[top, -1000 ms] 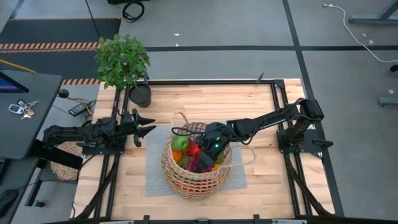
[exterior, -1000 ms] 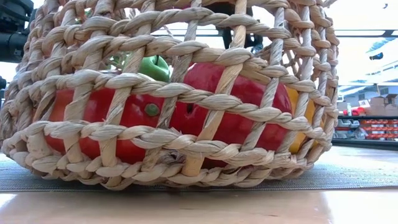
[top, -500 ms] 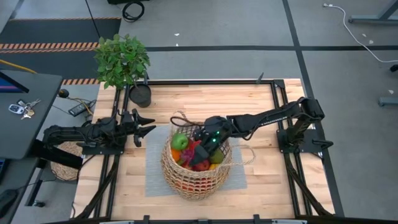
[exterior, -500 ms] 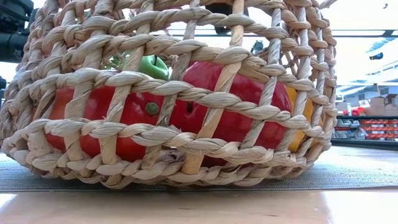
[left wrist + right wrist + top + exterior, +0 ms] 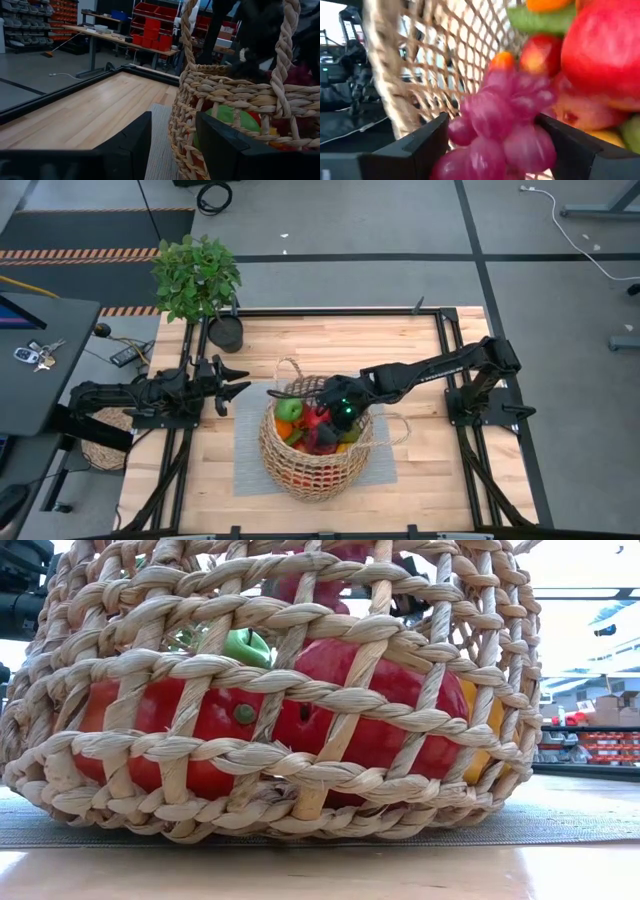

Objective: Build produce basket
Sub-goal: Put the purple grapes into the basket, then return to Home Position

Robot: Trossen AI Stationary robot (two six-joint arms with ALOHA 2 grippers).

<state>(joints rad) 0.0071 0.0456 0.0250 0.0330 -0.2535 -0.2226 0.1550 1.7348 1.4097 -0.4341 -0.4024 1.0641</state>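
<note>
While the left gripper (image 5: 232, 384) waits part open beside the basket (image 5: 312, 463), well clear of it, the right gripper (image 5: 335, 411) hovers inside the rim with a grape bunch (image 5: 500, 132) between its part-open jaws, directly above the piled produce (image 5: 310, 430).

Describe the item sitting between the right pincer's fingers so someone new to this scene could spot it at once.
Start at the wicker basket on the grey mat mid-table, where the right pincer reaches in over the piled produce. Between its fingers lies a bunch of grapes. Unlike the smooth, single red, green and orange pieces beside it, it is a knobbly purple-pink cluster of small globes.
</note>
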